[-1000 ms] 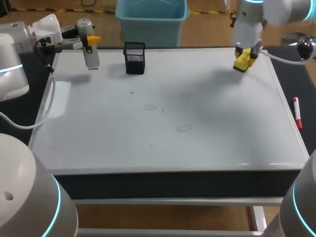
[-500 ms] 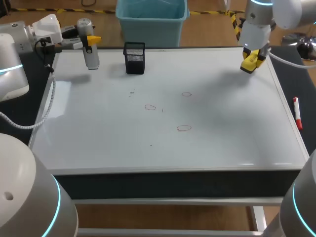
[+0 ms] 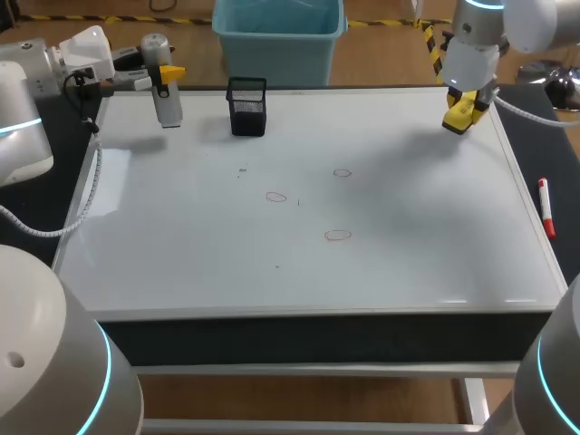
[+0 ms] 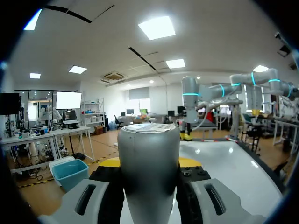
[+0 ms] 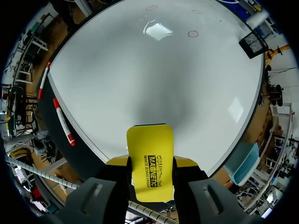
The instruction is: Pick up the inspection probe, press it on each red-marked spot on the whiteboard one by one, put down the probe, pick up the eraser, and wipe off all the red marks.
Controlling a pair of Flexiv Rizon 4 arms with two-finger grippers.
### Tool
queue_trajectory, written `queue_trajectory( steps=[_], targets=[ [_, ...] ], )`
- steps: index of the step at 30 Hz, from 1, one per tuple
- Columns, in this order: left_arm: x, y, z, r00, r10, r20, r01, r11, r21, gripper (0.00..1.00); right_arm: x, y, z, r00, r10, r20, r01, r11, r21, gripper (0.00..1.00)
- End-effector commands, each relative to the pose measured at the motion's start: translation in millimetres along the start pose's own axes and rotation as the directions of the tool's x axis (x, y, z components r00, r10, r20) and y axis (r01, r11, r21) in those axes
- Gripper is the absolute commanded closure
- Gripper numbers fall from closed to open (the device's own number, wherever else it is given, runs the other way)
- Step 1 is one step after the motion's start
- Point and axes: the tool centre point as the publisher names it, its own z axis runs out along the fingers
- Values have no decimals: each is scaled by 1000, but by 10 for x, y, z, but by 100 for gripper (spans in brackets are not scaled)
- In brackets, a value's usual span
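Observation:
My left gripper (image 3: 164, 78) is shut on the grey cylindrical probe (image 3: 166, 98), holding it above the whiteboard's (image 3: 426, 245) far left corner. In the left wrist view the probe (image 4: 148, 168) fills the gap between the fingers. Over the far right corner, my right gripper (image 3: 461, 107) is shut on the yellow eraser (image 3: 458, 116); the right wrist view shows the eraser (image 5: 150, 161) clamped above the board. Three small red marks (image 3: 275, 197), (image 3: 342, 172), (image 3: 337, 235) lie near the board's middle, well away from both grippers.
A black mesh pen holder (image 3: 246, 106) stands at the board's back, just right of the probe. A red-capped marker (image 3: 545, 207) lies on the dark strip along the board's right edge; the right wrist view shows two such markers (image 5: 63, 120) there.
My right gripper has shifted a little to the right with the eraser, towards the board's far right corner. The left arm and probe have stayed put.

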Motion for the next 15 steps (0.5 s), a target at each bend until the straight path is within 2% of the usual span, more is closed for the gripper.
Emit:
queue_trajectory(
  steps=[1, 8, 12, 15],
  targets=[
    [-5, -1, 3, 1000, 2, -1, -2, 1000, 3, 100, 2, -11, -14, 1000, -2, -4, 2, 1000, 0, 100],
    [-5, -1, 3, 1000, 2, -1, -2, 1000, 3, 100, 2, -11, -14, 1000, -2, -4, 2, 1000, 0, 100],
    [296, 22, 107, 999, 35, -32, -36, 999, -27, 100, 2, -11, -14, 1000, -2, -4, 2, 1000, 0, 100],
    [505, 6, 158, 998, 43, -46, -43, 999, -8, 100, 2, -11, -14, 1000, -2, -4, 2, 1000, 0, 100]
  ],
)
